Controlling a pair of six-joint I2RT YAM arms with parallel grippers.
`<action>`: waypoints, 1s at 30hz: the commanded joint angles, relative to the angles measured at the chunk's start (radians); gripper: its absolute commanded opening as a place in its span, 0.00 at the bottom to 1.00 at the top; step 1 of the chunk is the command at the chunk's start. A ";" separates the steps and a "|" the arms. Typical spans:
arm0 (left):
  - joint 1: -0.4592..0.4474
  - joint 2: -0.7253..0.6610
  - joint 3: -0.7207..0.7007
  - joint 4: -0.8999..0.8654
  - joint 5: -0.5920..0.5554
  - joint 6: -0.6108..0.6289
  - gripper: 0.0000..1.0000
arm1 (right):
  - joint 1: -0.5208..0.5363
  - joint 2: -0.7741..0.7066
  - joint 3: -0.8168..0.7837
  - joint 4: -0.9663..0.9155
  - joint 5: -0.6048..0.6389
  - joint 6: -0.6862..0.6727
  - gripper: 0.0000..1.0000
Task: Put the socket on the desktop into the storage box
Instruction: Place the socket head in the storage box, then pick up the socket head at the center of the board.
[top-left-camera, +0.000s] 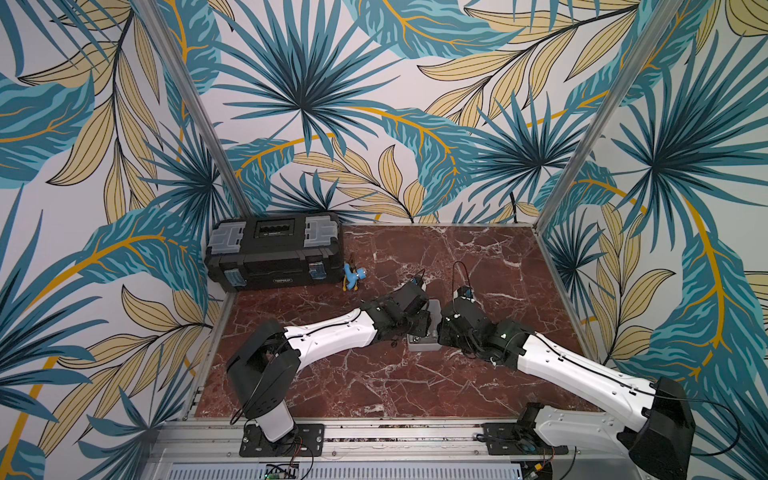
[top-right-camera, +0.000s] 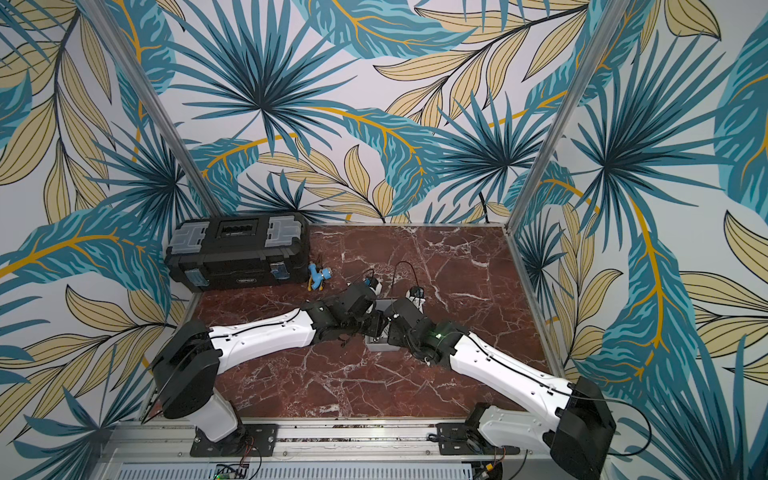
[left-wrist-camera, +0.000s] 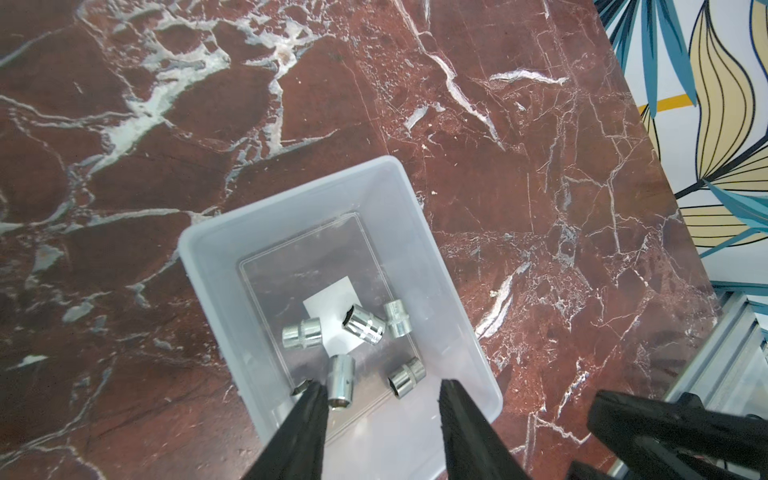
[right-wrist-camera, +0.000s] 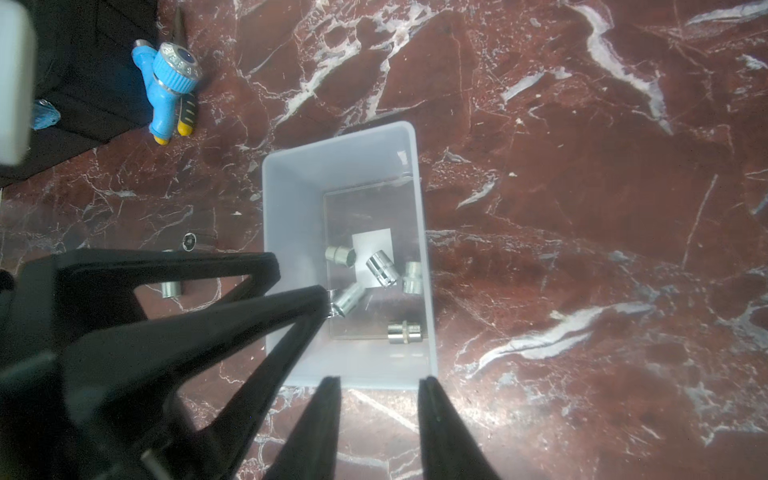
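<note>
The storage box (left-wrist-camera: 286, 202) stands on the worktop (top-left-camera: 457, 374) between the two arms. At least five boxed sockets (left-wrist-camera: 365, 324) lie on its floor, around and partly on the white label (left-wrist-camera: 332, 297). The left gripper (left-wrist-camera: 380, 399) hangs over the box interior with its jaws spread and nothing pinched; one of the boxed sockets lies right at a fingertip. The right gripper (right-wrist-camera: 378, 392) hovers at the box's end wall, jaws parted and empty. Two sockets sit outside the box, and only the right wrist view shows them clearly: a lying socket (right-wrist-camera: 171, 287) and an upright socket (right-wrist-camera: 189, 241). Both rest on the worktop near the box's long wall, on the left arm's side, below the left gripper's fingers. The left arm is judged the nearer one; the box stands between these sockets and the right gripper. The lying socket is a short, bright chrome cylinder, and its long axis appears to run roughly parallel to the box's long wall. A grip across its round flanks therefore calls for jaws set square to that axis. The upright socket shows its dark open end upward and stands just apart from the lying one.
</note>
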 joint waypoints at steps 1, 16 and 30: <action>-0.004 -0.036 0.027 0.015 -0.013 0.010 0.49 | -0.002 0.010 -0.009 -0.016 -0.008 -0.008 0.36; 0.074 -0.320 -0.218 -0.051 -0.190 -0.051 0.47 | -0.003 0.053 0.010 -0.016 -0.004 -0.026 0.50; 0.084 -0.110 -0.198 -0.108 -0.112 -0.141 0.47 | -0.003 0.038 -0.002 -0.006 -0.024 -0.030 0.46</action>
